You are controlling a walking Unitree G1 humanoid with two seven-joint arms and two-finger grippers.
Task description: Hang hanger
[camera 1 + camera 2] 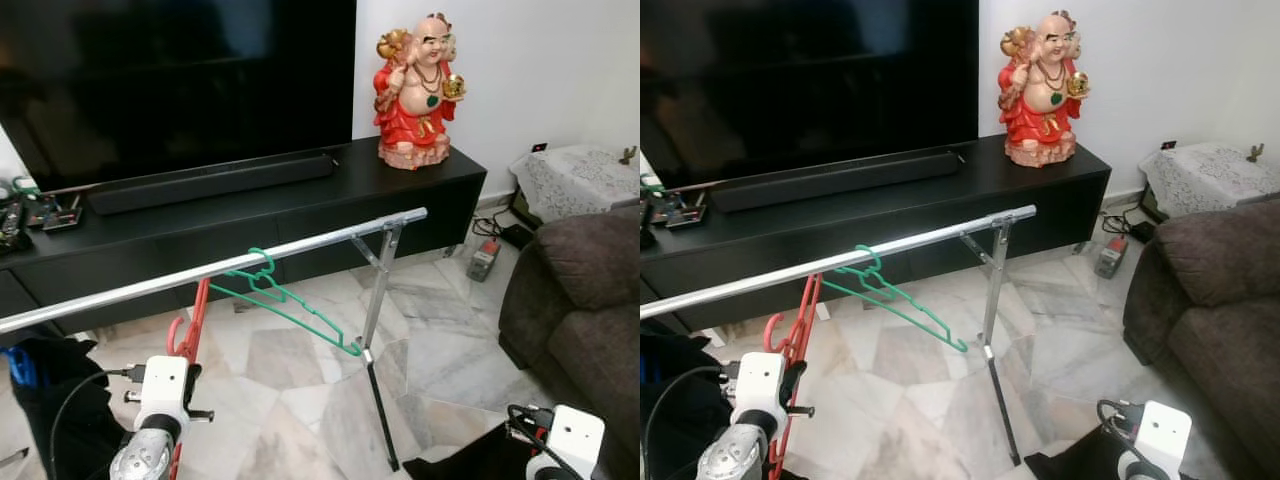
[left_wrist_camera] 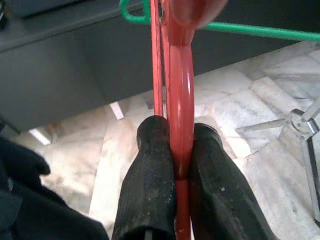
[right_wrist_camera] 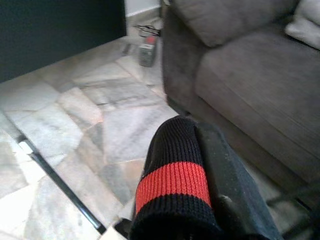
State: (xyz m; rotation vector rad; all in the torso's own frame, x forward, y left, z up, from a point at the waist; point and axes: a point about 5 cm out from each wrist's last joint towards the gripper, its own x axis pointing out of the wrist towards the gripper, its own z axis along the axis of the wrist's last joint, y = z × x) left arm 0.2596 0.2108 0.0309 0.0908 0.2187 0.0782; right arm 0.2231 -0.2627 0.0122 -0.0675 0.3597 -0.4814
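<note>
My left gripper (image 2: 181, 162) is shut on a red hanger (image 2: 181, 95), which runs up between the two black fingers (image 2: 152, 165). In the left eye view the red hanger (image 1: 196, 318) stands upright just under the silver clothes rail (image 1: 300, 246), with its top end near the rail and its hook (image 1: 177, 337) below it. A green hanger (image 1: 292, 302) hangs on the rail by its hook, just right of the red one. My right gripper (image 3: 197, 131) is low by the sofa, fingers together holding a black garment; its knit with a red stripe covers one finger.
The rail's upright leg (image 1: 374, 330) stands on the marble floor at the right end. Behind are a black TV console (image 1: 300, 205), a soundbar (image 1: 210, 182) and a red statue (image 1: 415, 90). A grey-brown sofa (image 1: 580, 310) is on the right, and dark clothing (image 1: 50, 400) at lower left.
</note>
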